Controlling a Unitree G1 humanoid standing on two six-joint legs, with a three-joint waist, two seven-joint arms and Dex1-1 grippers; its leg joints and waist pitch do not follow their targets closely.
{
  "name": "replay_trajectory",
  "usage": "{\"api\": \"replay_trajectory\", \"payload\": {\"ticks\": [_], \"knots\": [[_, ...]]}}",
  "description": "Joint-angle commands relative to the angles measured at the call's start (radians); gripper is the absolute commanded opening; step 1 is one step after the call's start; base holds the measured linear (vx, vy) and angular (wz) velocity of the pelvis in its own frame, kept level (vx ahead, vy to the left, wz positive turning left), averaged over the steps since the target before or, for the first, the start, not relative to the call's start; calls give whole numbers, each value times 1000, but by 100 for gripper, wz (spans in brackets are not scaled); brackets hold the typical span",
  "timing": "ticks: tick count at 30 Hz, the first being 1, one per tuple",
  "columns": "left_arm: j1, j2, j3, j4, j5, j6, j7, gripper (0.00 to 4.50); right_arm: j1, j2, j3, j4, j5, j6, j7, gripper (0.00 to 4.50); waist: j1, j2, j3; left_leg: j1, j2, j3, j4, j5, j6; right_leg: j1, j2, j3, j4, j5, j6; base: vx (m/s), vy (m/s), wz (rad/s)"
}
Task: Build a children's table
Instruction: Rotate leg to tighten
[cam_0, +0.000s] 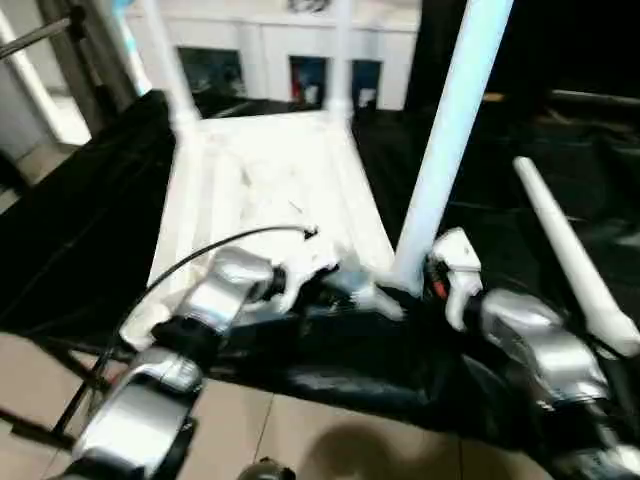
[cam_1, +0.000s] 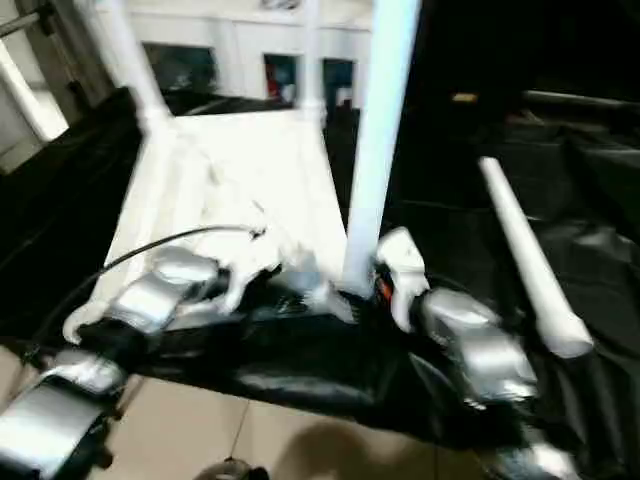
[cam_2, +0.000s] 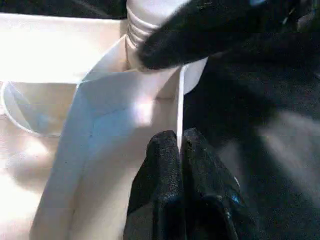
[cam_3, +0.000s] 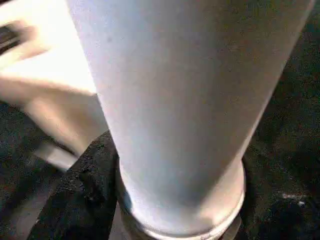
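The children's table top (cam_0: 260, 190) lies upside down on a black cloth, ribbed underside up. Two white legs (cam_0: 165, 60) (cam_0: 342, 50) stand in its far corners. A third leg (cam_0: 450, 130) stands upright in the near right corner socket. My right gripper (cam_0: 425, 275) is shut around this leg's base (cam_3: 185, 100), with one black finger (cam_3: 85, 195) against the tube. My left gripper (cam_2: 178, 142) is shut on the top's thin rim wall (cam_2: 179, 100) right beside that corner. A loose leg (cam_0: 570, 250) lies on the cloth to the right.
The black cloth (cam_0: 80, 230) covers the work surface and hangs over its near edge above a tiled floor (cam_0: 300, 440). A white glass-door cabinet (cam_0: 300, 40) stands behind. A black cable (cam_0: 220, 245) arcs over my left forearm.
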Motion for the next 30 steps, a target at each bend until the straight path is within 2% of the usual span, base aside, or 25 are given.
{"api": "replay_trajectory", "payload": {"ticks": [1, 3, 4, 6, 8, 10, 12, 13, 15, 19, 21, 23, 26, 28, 30], "knots": [[-61, -56, 38, 10, -27, 21, 88, 0, -14, 65, 8, 73, -13, 38, -109, 272, -7, -16, -63, 26, 89, -53, -86, -294, -28, 32, -101, 63, -89, -350, -185, 0, 0, 0], [-78, -81, 43, 28, -26, 28, 124, 0, -31, 92, 9, 92, -22, 33, -151, 272, -13, -16, -66, 21, 86, -52, -83, -265, -13, 37, -99, 62, -85, -304, -191, 0, 0, 0], [-82, -92, 44, 31, -28, 31, 135, 0, -37, 103, 18, 93, -27, 28, -153, 272, -13, -10, -67, 21, 86, -51, -81, -252, -4, 37, -99, 63, -82, -277, -198, 0, 0, 0], [-84, -110, 38, 27, -30, 26, 133, 0, -49, 124, 33, 94, -31, 10, -153, 272, -14, -14, -70, 17, 85, -50, -79, -220, 15, 42, -97, 62, -77, -227, -207, 0, 0, 0], [-87, -122, 37, 37, -25, 14, 126, 0, -56, 142, 23, 92, -16, 6, -132, 328, -14, -12, -73, 17, 86, -49, -76, -194, 35, 43, -95, 60, -70, -169, -224, 0, 0, 0], [-83, -119, 32, 39, -24, 3, 107, 0, -55, 137, 21, 84, -2, 9, -104, 344, -15, -14, -72, 17, 88, -48, -77, -191, 45, 44, -94, 60, -68, -149, -233, 0, 0, 0], [-68, -99, 19, 25, -22, -13, 66, 0, -47, 107, 44, 70, -16, -5, -68, 351, -16, -12, -69, 20, 88, -47, -78, -213, 43, 43, -95, 60, -72, -173, -236, 0, 0, 0], [-57, -86, 11, 15, -21, -25, 40, 0, -39, 89, 55, 58, -18, -9, -39, 370, -15, -15, -69, 20, 87, -47, -78, -218, 43, 44, -96, 60, -74, -186, -234, 0, 0, 0], [-40, -65, -2, -3, -21, -44, -8, 0, -25, 59, 79, 33, -18, -16, 18, 393, -12, -14, -69, 18, 89, -48, -77, -216, 46, 47, -97, 61, -73, -193, -223, 0, 0, 0], [-11, -26, -18, -45, -29, -60, -91, 0, 9, -9, 121, -39, -7, -27, 143, 393, -8, -16, -69, 19, 94, -47, -78, -214, 54, 46, -97, 62, -70, -184, -228, 0, 0, 0], [20, 23, -35, -94, -38, -66, -185, 0, 47, -86, 150, -114, 14, -29, 268, 393, -1, -14, -68, 20, 96, -46, -77, -216, 59, 44, -96, 62, -70, -190, -226, 0, 0, 0], [31, 49, -46, -109, -33, -71, -213, 0, 63, -121, 154, -141, 24, -28, 319, 393, 5, -11, -68, 22, 100, -45, -78, -225, 55, 40, -96, 63, -69, -202, -227, 0, 0, 0], [40, 71, -53, -118, -30, -84, -239, 0, 74, -146, 152, -156, 32, -26, 357, 393, 19, -13, -68, 26, 101, -45, -79, -238, 39, 38, -100, 65, -71, -220, -227, 0, 0, 0], [52, 95, -60, -137, -35, -82, -279, 0, 83, -165, 148, -161, 38, -25, 382, 393, 21, -13, -69, 23, 101, -46, -80, -228, 34, 39, -99, 65, -66, -204, -230, 0, 0, 0], [67, 114, -66, -162, -35, -79, -309, 0, 87, -173, 144, -164, 43, -22, 394, 367, 21, -15, -70, 21, 100, -46, -79, -216, 38, 39, -99, 65, -63, -186, -234, 0, 0, 0]]}}
